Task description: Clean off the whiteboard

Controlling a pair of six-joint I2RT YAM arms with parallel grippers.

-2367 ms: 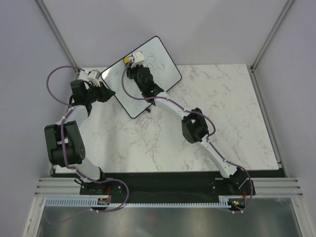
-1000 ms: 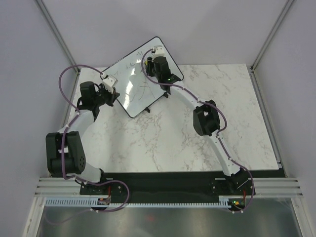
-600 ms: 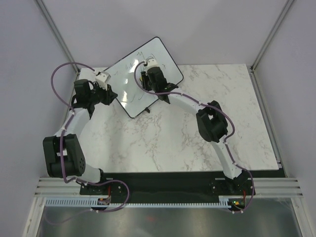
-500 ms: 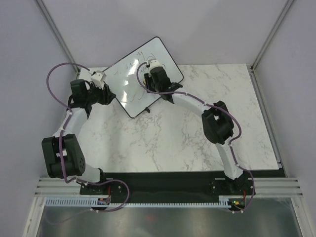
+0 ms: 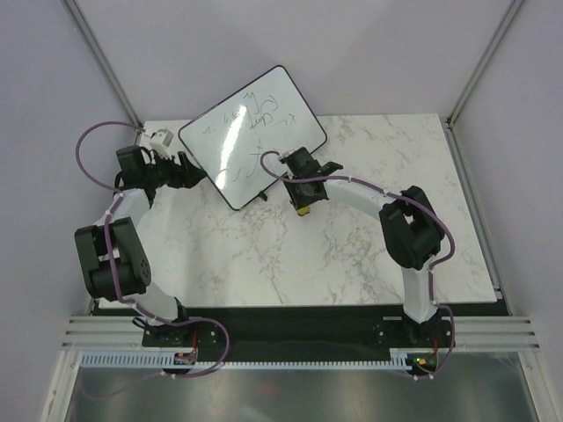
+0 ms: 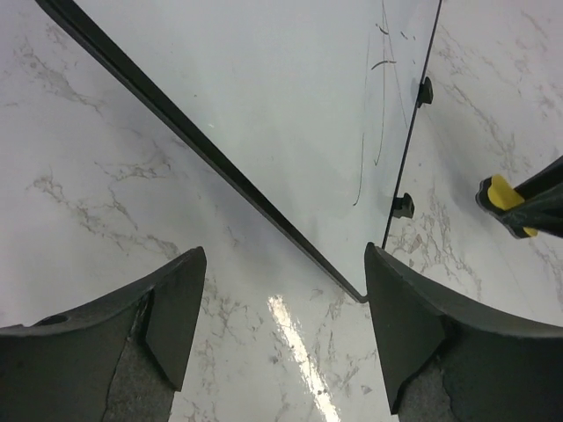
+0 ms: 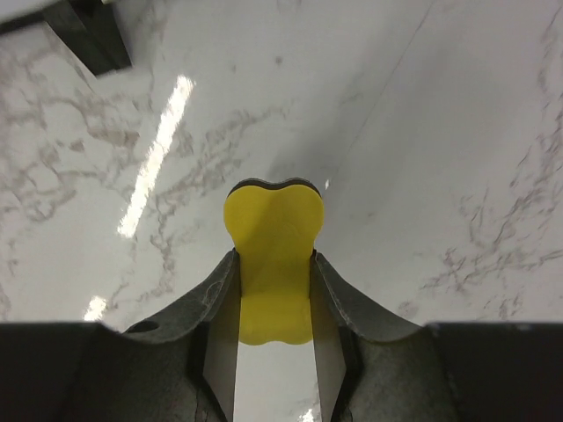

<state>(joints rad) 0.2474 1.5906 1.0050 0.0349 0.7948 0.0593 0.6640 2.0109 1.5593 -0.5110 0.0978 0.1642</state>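
Observation:
The whiteboard (image 5: pixel 255 132) stands tilted at the back left of the table, with dark pen marks on its face. In the left wrist view its black-rimmed near corner (image 6: pixel 362 297) lies just beyond my fingers, with the white face of the whiteboard (image 6: pixel 290 105) behind it. My left gripper (image 5: pixel 188 171) is open and empty, a little left of the board's edge, and the left gripper (image 6: pixel 286 325) touches nothing. My right gripper (image 5: pixel 303 202) is shut on a yellow eraser (image 7: pixel 273 255), low over the table in front of the board. The right gripper (image 7: pixel 273 290) points down at marble.
The marble table (image 5: pixel 352 255) stretches to the right and front of the board. Two small black feet (image 6: pixel 403 207) stick out from the board's lower edge. One foot (image 7: pixel 88 31) shows at the top left of the right wrist view. The yellow eraser (image 6: pixel 506 195) shows at the right edge of the left wrist view.
My left gripper has opened, let go of the board's left edge and stayed close beside it. My right gripper has come off the board's face to the table in front, eraser still held.

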